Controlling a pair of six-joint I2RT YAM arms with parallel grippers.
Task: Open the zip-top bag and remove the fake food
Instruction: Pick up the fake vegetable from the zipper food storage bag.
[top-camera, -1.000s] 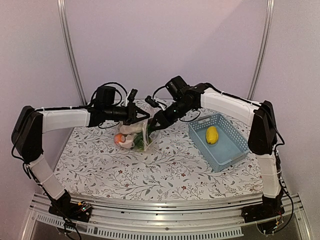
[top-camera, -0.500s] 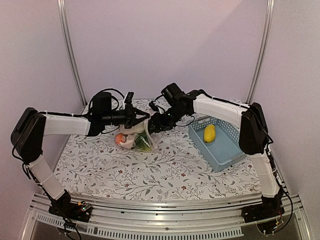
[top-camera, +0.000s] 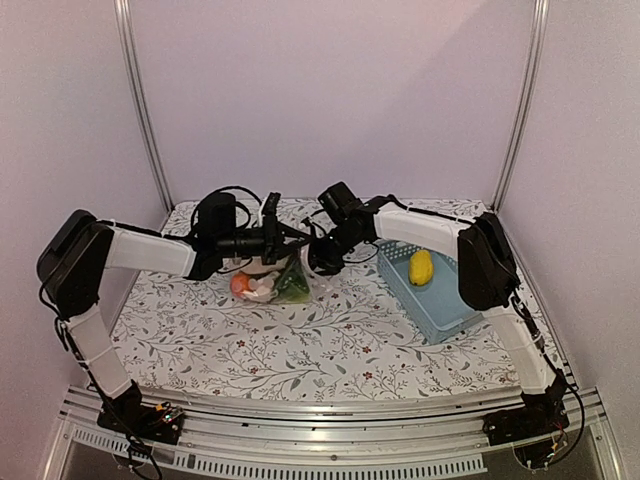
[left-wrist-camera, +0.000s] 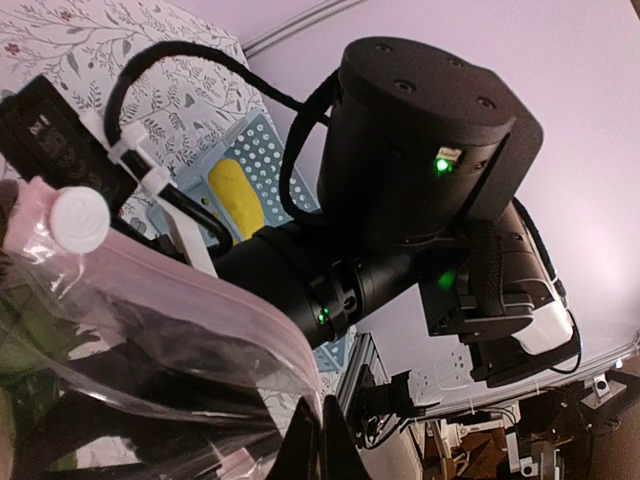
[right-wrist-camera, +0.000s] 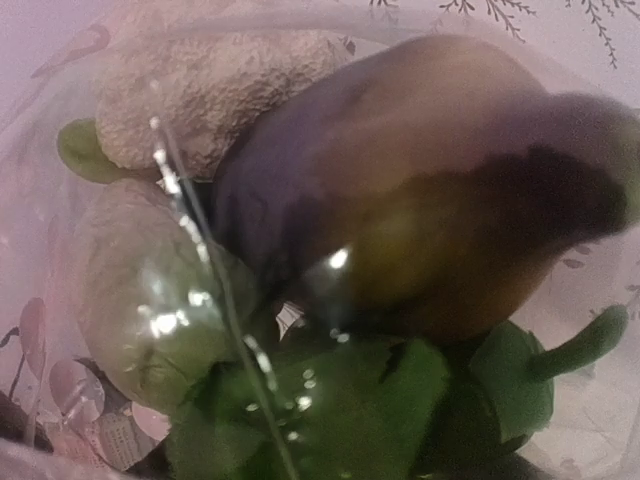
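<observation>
Right gripper (top-camera: 322, 258) reaching into the open zip-top bag (top-camera: 290, 280), left gripper (top-camera: 278, 236) at its rim

The bag sits on the floral table (top-camera: 330, 340) between the two arms, mouth raised. The left gripper's fingers look pressed together on the pink zip edge. The right gripper's fingers are out of sight in its own view, but they stand more than half open; I cannot tell whether they hold anything. Inside the bag lie a dark eggplant (right-wrist-camera: 430, 220), a cauliflower (right-wrist-camera: 200, 90), a pale green piece (right-wrist-camera: 140, 300) and a leafy piece (right-wrist-camera: 340, 420), packed touching, with an orange piece (top-camera: 240, 284) at the far-left end. The blue slotted basket (top-camera: 455, 310) holds one yellow piece (top-camera: 421, 267). The risks are probably that the smooth, rounded eggplant squirts out of a shallow pinch, that the fingers catch crinkly film along with the food, or that the rim slips free and the mouth collapses around the wrist
</observation>
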